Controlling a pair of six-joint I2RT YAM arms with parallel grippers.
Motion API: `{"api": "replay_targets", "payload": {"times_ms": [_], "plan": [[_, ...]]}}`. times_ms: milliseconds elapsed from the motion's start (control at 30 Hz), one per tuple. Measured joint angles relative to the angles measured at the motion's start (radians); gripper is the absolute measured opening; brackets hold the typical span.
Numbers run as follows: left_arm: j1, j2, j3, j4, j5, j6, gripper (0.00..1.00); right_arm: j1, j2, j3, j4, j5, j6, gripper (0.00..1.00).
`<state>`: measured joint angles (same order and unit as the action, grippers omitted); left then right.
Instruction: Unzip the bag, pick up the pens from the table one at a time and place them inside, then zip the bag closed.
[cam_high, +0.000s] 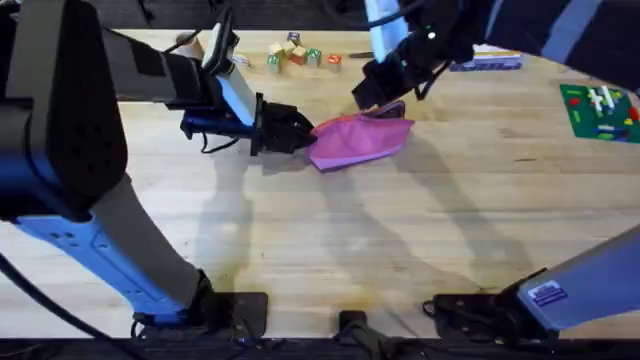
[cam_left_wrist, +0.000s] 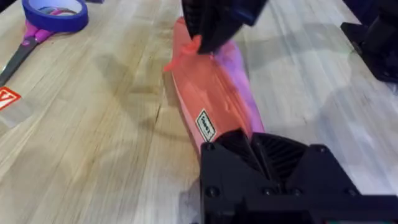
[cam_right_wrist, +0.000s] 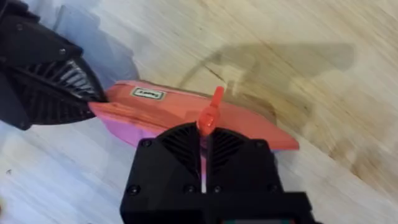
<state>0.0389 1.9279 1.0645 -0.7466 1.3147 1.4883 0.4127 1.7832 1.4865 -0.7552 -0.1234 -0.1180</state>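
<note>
Pink bag (cam_high: 360, 140), label unreadable, clamped by left pincer (cam_high: 300, 132) and right pincer (cam_high: 383, 103).

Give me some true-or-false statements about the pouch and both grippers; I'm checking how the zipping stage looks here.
1. The left gripper clamps one end of the pink pouch. True.
2. The right gripper hangs open, away from the pouch. False: it is shut on the zipper pull.
3. The pouch is held above the wooden table. True.
4. Purple-handled scissors lie inside the pouch. False: they lie on the table, apart from it.
</note>
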Motion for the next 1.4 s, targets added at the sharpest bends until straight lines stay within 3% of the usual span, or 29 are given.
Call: {"api": "replay_targets", "payload": {"times_ms": [533, 633, 833, 1100, 1300, 1333, 1400], "plan": [[-0.016, 0.003, 0.000, -0.007, 0.000, 0.000, 0.042, -0.266, 0.000, 0.000, -0.047, -0.016, 0.011, 0.035], [-0.016, 0.003, 0.000, -0.006, -0.001, 0.000, 0.042, -0.284, 0.001, -0.016, -0.041, -0.029, 0.014, 0.035], [-0.018, 0.003, 0.000, -0.004, -0.001, 0.000, 0.042, -0.344, 0.020, -0.163, 0.138, -0.059, 0.089, 0.034], [-0.019, 0.003, 0.000, -0.004, -0.001, 0.000, 0.042, -0.357, 0.021, -0.178, 0.149, -0.081, 0.163, 0.034], [-0.007, 0.003, -0.001, -0.016, -0.014, 0.000, 0.042, -0.364, -0.068, -0.179, 0.140, -0.019, 0.083, 0.865], [-0.006, 0.003, -0.001, -0.016, -0.014, 0.000, 0.042, -0.360, -0.094, -0.179, 0.135, -0.018, 0.069, 0.964], [-0.006, 0.003, -0.001, -0.016, -0.014, 0.000, 0.042, -0.345, -0.147, -0.179, 0.121, -0.018, 0.057, 0.995]]}}
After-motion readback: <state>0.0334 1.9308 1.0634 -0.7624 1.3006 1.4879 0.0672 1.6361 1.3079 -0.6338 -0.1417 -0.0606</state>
